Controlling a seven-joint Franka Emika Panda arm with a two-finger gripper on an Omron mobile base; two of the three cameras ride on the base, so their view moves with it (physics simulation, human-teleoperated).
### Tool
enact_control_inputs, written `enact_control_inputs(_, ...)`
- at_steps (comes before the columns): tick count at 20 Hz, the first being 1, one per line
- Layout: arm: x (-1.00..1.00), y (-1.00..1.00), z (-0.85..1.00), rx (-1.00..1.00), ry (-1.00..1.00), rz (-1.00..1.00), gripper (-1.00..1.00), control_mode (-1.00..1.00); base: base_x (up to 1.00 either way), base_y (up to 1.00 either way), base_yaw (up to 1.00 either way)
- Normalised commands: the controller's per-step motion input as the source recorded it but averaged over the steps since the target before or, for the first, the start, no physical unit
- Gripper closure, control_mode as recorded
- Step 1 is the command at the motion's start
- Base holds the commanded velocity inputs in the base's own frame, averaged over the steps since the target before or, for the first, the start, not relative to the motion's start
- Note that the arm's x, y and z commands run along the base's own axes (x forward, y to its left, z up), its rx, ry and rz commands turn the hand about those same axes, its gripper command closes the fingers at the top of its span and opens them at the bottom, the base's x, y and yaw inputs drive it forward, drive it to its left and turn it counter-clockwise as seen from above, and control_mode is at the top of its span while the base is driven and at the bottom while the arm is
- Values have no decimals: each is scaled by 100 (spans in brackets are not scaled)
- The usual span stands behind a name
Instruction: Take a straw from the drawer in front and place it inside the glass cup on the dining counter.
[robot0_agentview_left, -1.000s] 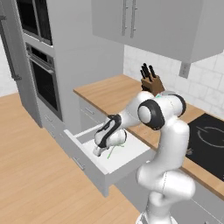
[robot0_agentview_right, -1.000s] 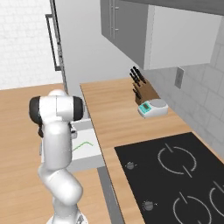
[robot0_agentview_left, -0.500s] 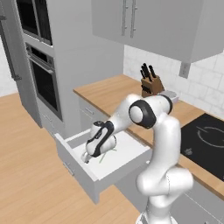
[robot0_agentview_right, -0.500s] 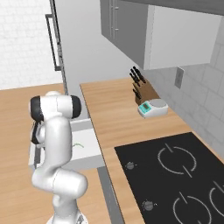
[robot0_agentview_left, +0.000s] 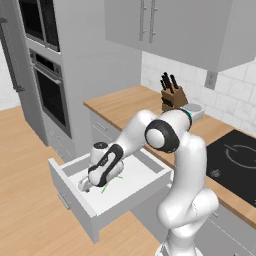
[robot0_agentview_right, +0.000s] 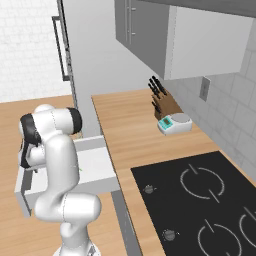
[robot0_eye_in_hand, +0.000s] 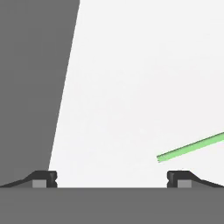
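Observation:
The drawer (robot0_agentview_left: 131, 192) stands pulled out below the wall worktop, light grey with a whitish floor (robot0_eye_in_hand: 131, 78). My arm reaches down into it. My gripper (robot0_agentview_left: 85, 187) hangs open close above the floor near the drawer's front panel, with nothing between its fingertips (robot0_eye_in_hand: 179, 177). The straw (robot0_agentview_left: 108, 184), a thin light green stick, lies flat on the drawer floor just beside the hand. In the hand view the straw (robot0_eye_in_hand: 192, 148) ends right above one fingertip and runs off to the side, outside my gripper (robot0_eye_in_hand: 111, 179). The glass cup and the dining counter are out of view.
The drawer's grey front panel (robot0_eye_in_hand: 30, 87) rises close to the other fingertip. On the wood worktop (robot0_agentview_right: 130, 125) stand a knife block (robot0_agentview_left: 172, 96) and a small scale (robot0_agentview_right: 174, 123). A black hob (robot0_agentview_right: 205, 200) lies to the right; a wall oven (robot0_agentview_left: 49, 85) stands to the left.
The hand has moved toward the drawer's front while staying open. The drawer stands further out from the cabinet than a second ago.

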Motion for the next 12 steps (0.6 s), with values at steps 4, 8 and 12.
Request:
enact_control_inputs(4, 44, -83, 39, -1, 8, -15, -100, -100, 0, 0, 0)
enact_control_inputs(8, 66, -71, 11, -3, 7, -7, -100, -100, 0, 0, 0)
enact_control_inputs(12, 57, -45, 0, -7, 1, 0, -100, -100, 0, 0, 0)
